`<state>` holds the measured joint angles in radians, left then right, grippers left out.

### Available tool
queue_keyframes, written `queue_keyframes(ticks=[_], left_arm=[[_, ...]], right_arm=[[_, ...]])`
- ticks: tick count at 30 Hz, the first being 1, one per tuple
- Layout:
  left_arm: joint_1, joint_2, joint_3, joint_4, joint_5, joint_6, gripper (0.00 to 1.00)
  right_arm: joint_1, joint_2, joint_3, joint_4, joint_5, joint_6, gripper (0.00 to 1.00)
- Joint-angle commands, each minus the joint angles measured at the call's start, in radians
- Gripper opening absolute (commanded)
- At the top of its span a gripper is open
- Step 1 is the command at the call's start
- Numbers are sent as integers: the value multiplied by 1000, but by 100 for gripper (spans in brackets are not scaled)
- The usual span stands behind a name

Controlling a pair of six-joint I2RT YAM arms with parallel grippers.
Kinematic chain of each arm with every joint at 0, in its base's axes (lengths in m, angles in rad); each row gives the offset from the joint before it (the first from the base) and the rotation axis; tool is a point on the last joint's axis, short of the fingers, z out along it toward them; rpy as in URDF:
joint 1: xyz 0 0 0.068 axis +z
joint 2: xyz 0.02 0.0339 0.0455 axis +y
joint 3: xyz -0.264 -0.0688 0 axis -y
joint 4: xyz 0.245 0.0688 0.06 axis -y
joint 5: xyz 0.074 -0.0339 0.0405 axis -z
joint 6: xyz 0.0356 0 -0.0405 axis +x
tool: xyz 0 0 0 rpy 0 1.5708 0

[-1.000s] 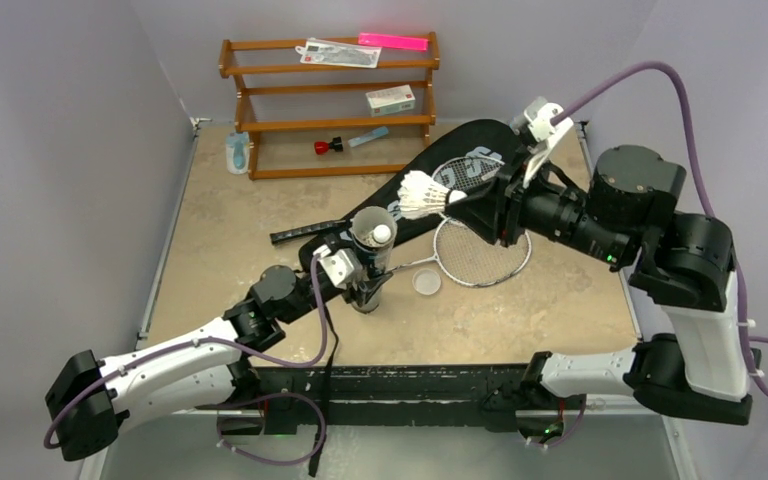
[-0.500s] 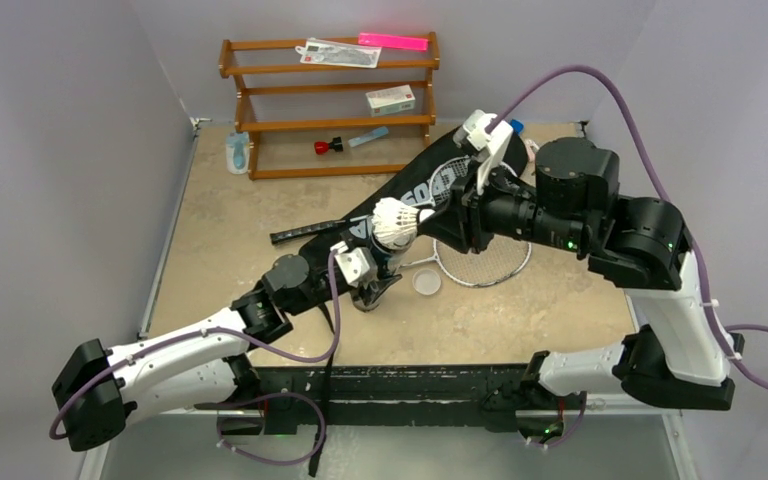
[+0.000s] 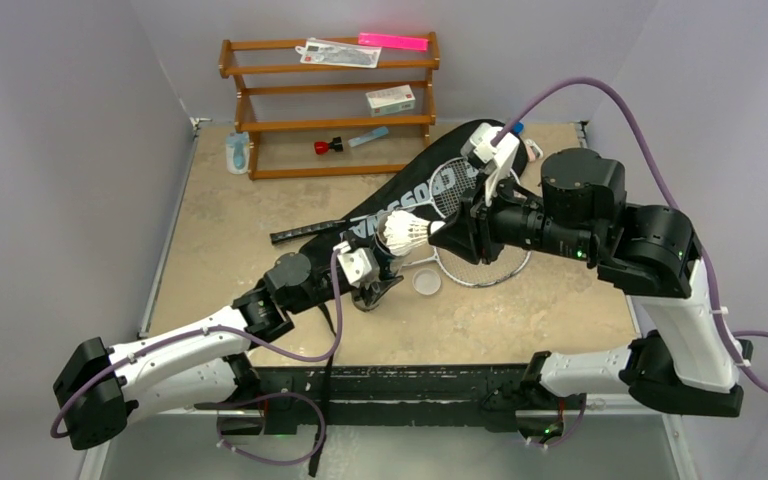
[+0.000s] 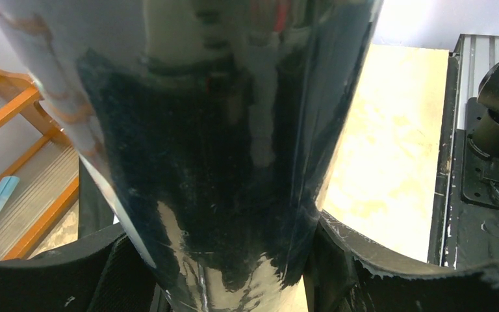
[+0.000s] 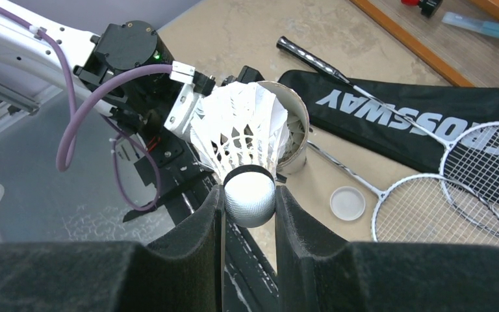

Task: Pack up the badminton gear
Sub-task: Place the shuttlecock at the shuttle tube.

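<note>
- Black foam fingers of the left gripper [image 4: 227,276] clamp, set fairly wide, round the lower part of the dark tube [image 4: 234,130], which stands roughly upright near the table's middle.
- White shuttlecock [image 5: 247,136] sits at the tube's open mouth, feathers leading (whether it has entered is unclear).
- Right gripper [image 5: 250,201], jaws narrowly parted, pinches the shuttlecock's cork base.
- Round cap [image 3: 426,282] lies on the table just beside the tube, so capping is left to do.
- Two rackets [image 3: 475,262] lie loose, one head resting on the black CROSSWAY bag [image 3: 410,195]; bagging looks not yet begun.
- Open room: bare table [image 3: 230,220] to the left and near side; a wooden rack [image 3: 330,125] lines the far edge, well apart.
</note>
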<state>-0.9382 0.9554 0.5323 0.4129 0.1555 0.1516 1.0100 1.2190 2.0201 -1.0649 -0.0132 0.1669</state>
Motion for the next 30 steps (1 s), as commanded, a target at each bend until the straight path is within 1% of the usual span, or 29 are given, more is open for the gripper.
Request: queue_keyframes(ticks=[1, 13, 30], left_arm=[[2, 5, 31, -19, 43, 13, 55], [1, 5, 23, -19, 75, 13, 55], [1, -10, 17, -20, 81, 6, 56]], right_arm=[[5, 2, -9, 6, 22, -1, 2], [4, -12, -18, 20, 62, 12, 1], [4, -17, -32, 22, 35, 17, 0]])
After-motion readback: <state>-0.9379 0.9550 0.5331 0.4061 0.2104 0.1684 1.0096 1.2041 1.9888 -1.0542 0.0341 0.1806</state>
